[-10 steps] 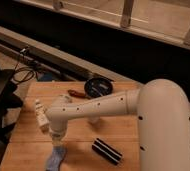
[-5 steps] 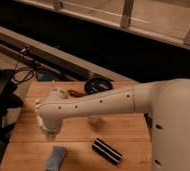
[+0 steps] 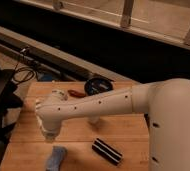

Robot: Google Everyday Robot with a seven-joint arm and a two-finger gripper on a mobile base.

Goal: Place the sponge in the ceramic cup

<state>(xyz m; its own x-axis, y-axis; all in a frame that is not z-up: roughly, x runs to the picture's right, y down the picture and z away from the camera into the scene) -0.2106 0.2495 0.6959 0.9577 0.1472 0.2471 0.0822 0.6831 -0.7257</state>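
The blue-grey sponge lies flat on the wooden table, near its front left edge. My gripper hangs from the white wrist just above and slightly behind the sponge, not touching it. A small pale ceramic cup peeks out from under my forearm at mid-table, mostly hidden by the arm.
A black block with white stripes lies to the right of the sponge. A dark round pan with a reddish-brown handle sits at the table's back. Black equipment and cables stand off the left edge.
The wrist has lifted from the sponge and shifted a little left. The sponge stays on the table in the same spot.
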